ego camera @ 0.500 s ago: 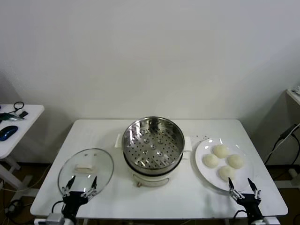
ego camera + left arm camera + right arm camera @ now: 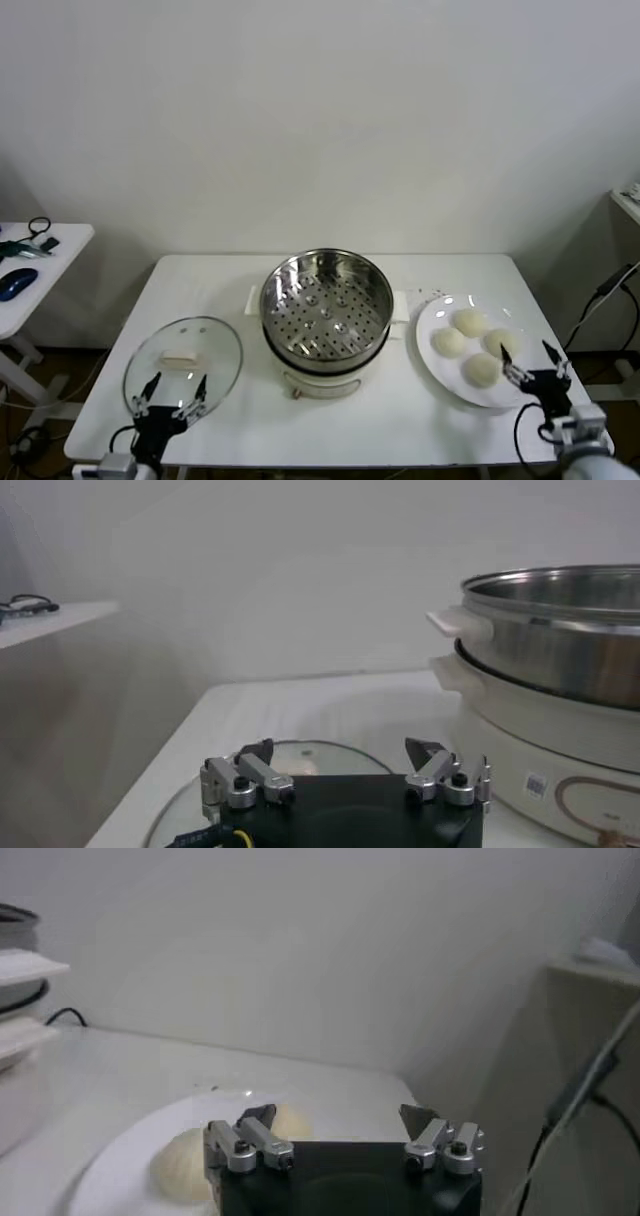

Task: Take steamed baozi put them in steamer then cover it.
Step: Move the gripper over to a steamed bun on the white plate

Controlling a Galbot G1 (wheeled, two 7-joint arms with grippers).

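Observation:
The steamer (image 2: 326,310), a shiny steel pot with a perforated tray and no cover, stands mid-table; its side shows in the left wrist view (image 2: 560,630). Several cream-white baozi (image 2: 469,322) lie on a white plate (image 2: 432,318) to its right. My right gripper (image 2: 527,362) is open at the plate's near right rim, beside the nearest buns. From its wrist I see a baozi (image 2: 180,1158) and the plate (image 2: 110,1178) ahead of the right gripper (image 2: 338,1116). My left gripper (image 2: 175,388) is open at the near edge of the glass lid (image 2: 183,362). The left gripper (image 2: 340,752) holds nothing.
The white table (image 2: 400,420) carries everything. A small side table (image 2: 30,270) with a mouse and cables stands far left. A shelf edge (image 2: 630,205) and a hanging cable (image 2: 600,295) are at the far right.
My right gripper has moved forward and to the right, from the plate's front edge to its near right rim. The left gripper and the lid have not moved.

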